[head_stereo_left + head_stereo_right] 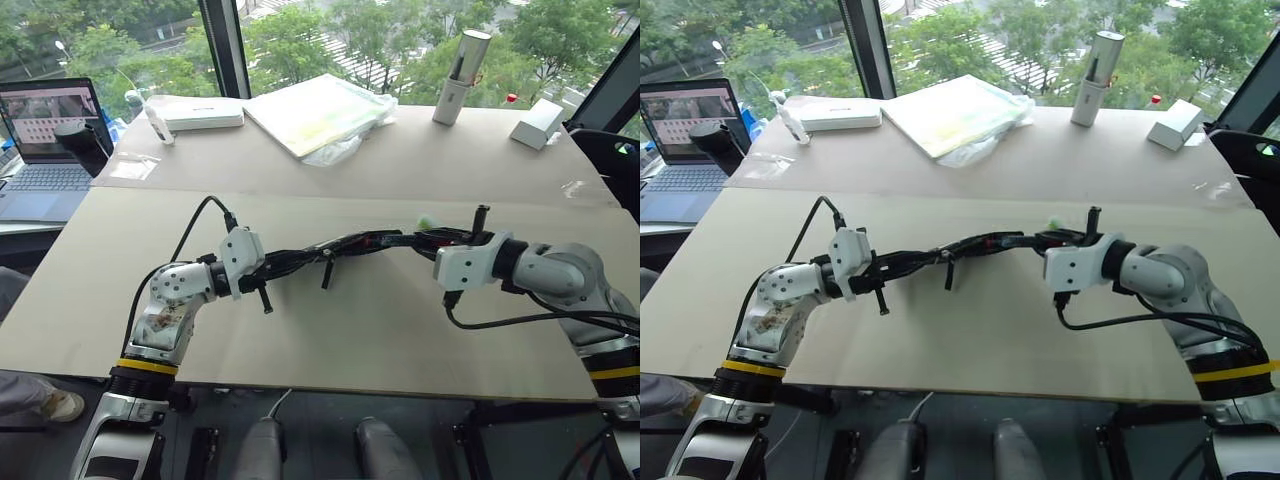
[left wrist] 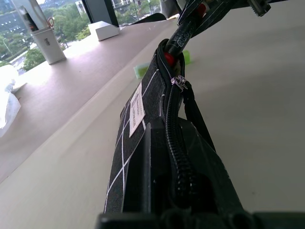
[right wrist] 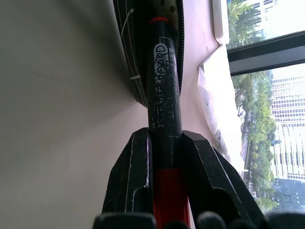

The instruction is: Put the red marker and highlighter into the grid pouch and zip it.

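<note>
Above table (image 1: 330, 330); red marker (image 3: 164, 100) pouch-ward

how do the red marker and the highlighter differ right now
The red marker is slim, black-barrelled and clamped in the right gripper, its tip entering the grid pouch; the highlighter is stubby, pale green and lies loose on the table beyond the pouch. Neither is fully inside yet.
</note>
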{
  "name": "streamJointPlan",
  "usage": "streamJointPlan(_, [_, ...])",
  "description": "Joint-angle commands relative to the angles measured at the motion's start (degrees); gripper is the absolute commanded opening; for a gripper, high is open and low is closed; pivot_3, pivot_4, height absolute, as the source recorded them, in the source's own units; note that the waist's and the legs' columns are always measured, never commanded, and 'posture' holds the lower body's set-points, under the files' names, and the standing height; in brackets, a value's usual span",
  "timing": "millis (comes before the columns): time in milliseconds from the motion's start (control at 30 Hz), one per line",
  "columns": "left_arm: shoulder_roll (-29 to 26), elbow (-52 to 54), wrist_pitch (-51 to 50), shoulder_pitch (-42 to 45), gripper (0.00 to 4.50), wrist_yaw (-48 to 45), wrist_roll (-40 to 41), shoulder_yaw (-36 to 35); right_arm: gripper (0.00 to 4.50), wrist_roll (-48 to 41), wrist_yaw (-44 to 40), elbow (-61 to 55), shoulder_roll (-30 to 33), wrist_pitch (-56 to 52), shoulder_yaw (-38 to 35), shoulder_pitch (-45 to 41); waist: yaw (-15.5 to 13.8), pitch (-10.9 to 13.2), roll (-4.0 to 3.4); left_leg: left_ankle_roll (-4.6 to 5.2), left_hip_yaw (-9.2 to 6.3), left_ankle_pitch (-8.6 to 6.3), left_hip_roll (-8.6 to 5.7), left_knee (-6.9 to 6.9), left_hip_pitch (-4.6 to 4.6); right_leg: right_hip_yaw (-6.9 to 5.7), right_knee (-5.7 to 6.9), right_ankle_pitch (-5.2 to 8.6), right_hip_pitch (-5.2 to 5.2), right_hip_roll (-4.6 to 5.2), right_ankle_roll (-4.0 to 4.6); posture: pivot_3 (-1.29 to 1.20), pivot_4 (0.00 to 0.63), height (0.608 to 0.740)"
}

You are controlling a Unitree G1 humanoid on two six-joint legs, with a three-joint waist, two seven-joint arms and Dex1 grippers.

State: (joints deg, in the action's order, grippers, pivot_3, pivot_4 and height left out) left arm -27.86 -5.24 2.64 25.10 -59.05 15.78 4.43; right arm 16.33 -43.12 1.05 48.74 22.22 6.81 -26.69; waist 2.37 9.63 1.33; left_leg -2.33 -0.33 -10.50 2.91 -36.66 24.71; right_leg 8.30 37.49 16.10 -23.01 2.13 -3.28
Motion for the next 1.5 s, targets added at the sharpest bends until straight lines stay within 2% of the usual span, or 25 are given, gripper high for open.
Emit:
streamJointPlan(33, [0.1, 1.5, 1.3, 0.9, 0.0, 0.0, 0.0, -0.1, 0.53, 2.2, 1.4, -0.6, -0.7, 1.6, 1.0, -2.6, 0.0, 0.0, 0.0, 0.0, 0.0, 0.0, 0.0, -0.01, 0.0, 0.0, 0.02, 0.0, -0.01, 0.0, 0.0, 0.0, 0.15, 0.738])
streamJointPlan(300, [0.7, 0.6, 1.7, 1.7, 0.0, -0.3, -0.2, 0.5, 0.53, 6.5, 0.6, -2.9, -8.1, -0.1, 7.9, -6.8, 0.1, 0.0, 0.0, 0.0, -0.01, 0.01, 0.0, -0.14, -0.02, -0.01, 0.19, 0.0, -0.02, -0.01, 0.0, 0.0, 0.15, 0.738])
streamJointPlan(500, [0.7, 0.3, 2.0, 1.9, 0.0, -0.2, -0.1, 0.5, 0.53, 6.6, 0.2, -2.6, -9.8, -1.5, 8.5, -7.5, -0.2, 0.0, 0.0, 0.0, -0.02, 0.01, -0.02, -0.22, -0.01, -0.02, 0.21, 0.0, 0.0, 0.0, -0.01, 0.0, 0.15, 0.738])
streamJointPlan(567, [0.7, 0.5, 2.0, 1.6, 0.0, -0.1, -0.1, 0.5, 1.53, 5.2, -0.1, -2.6, -10.0, -3.8, 7.3, -7.5, -0.2, 0.0, 0.0, 0.0, -0.03, 0.01, -0.02, -0.23, -0.01, -0.01, 0.21, 0.0, 0.0, 0.0, -0.01, 0.0, 0.15, 0.738])
streamJointPlan(633, [0.7, 0.6, 1.9, 1.5, 0.0, 0.1, -0.1, 0.5, 2.02, 4.7, 0.2, -2.2, -9.9, -5.5, 6.1, -7.8, -0.1, 0.0, 0.0, 0.0, -0.03, 0.01, -0.02, -0.23, -0.01, -0.01, 0.22, 0.0, -0.01, 0.0, -0.01, 0.0, 0.15, 0.738])
streamJointPlan(733, [0.6, 0.8, 1.8, 1.3, 0.0, 0.2, -0.1, 0.4, 3.08, 1.2, 0.0, -1.8, -9.0, -6.9, 3.2, -8.1, -0.1, 0.0, 0.0, 0.0, -0.03, 0.01, -0.02, -0.22, -0.01, -0.01, 0.24, 0.0, -0.02, 0.0, 0.0, 0.0, 0.15, 0.738])
streamJointPlan(800, [0.4, 1.0, 1.7, 1.0, 0.0, 0.3, -0.1, 0.3, 3.08, -3.2, -1.4, -2.5, -8.4, -8.4, 0.8, -7.8, -0.2, 0.0, 0.01, 0.0, -0.03, 0.01, -0.02, -0.22, -0.01, -0.01, 0.24, 0.0, -0.01, 0.0, 0.0, 0.0, 0.15, 0.738])
streamJointPlan(867, [0.3, 1.1, 1.7, 0.8, 0.0, 0.5, -0.1, 0.1, 3.08, -12.3, -4.6, -4.2, -8.3, -12.8, -3.4, -6.7, -0.2, 0.0, 0.01, 0.0, -0.03, 0.01, -0.02, -0.23, 0.0, -0.01, 0.23, 0.0, 0.0, 0.0, -0.01, 0.0, 0.15, 0.738])
streamJointPlan(1000, [0.0, 0.9, 1.7, 0.7, 0.0, 0.7, -0.1, -0.2, 3.08, -27.4, -10.4, -3.3, -5.9, -26.3, -12.3, -6.0, -0.2, 0.0, 0.01, 0.01, -0.06, 0.01, -0.02, -0.23, -0.01, -0.02, 0.22, 0.0, 0.04, 0.0, -0.01, 0.0, 0.15, 0.738])
streamJointPlan(1067, [0.0, 0.9, 1.7, 0.6, 0.0, 0.8, -0.1, -0.3, 3.08, -26.7, -10.2, 2.3, -4.3, -26.2, -13.5, -6.4, -0.3, 0.0, 0.01, 0.01, -0.08, 0.01, -0.02, -0.24, -0.02, -0.06, 0.21, 0.0, 0.09, 0.01, 0.0, 0.0, 0.15, 0.738])
streamJointPlan(1167, [-0.1, 1.2, 1.6, 0.6, 0.0, 1.0, -0.1, -0.3, 3.08, -22.9, -9.1, 10.7, -3.4, -23.1, -11.6, -7.3, 0.0, 0.0, 0.02, 0.01, -0.1, 0.01, -0.02, -0.24, -0.17, -0.09, 0.15, 0.01, 0.23, 0.01, -0.01, 0.0, 0.15, 0.738])
streamJointPlan(1300, [-0.2, 1.1, 1.6, 0.9, 0.0, 1.1, -0.2, -0.2, 3.08, -17.4, -4.8, 25.6, -6.3, -17.8, -7.9, -11.4, 0.6, 0.0, 0.02, 0.01, -0.08, 0.01, -0.02, -0.21, -0.22, -0.05, 0.15, 0.01, 0.22, 0.0, -0.01, 0.0, 0.15, 0.738])
streamJointPlan(1500, [-0.5, 2.1, 1.2, 0.4, 0.0, 1.6, -0.1, -0.3, 3.08, -16.6, -2.8, 40.9, -10.4, -15.6, -7.4, -17.3, 1.1, 0.0, 0.01, 0.02, -0.08, 0.01, -0.05, -0.17, -0.17, -0.05, 0.14, 0.01, 0.21, 0.04, -0.01, 0.0, 0.15, 0.738])
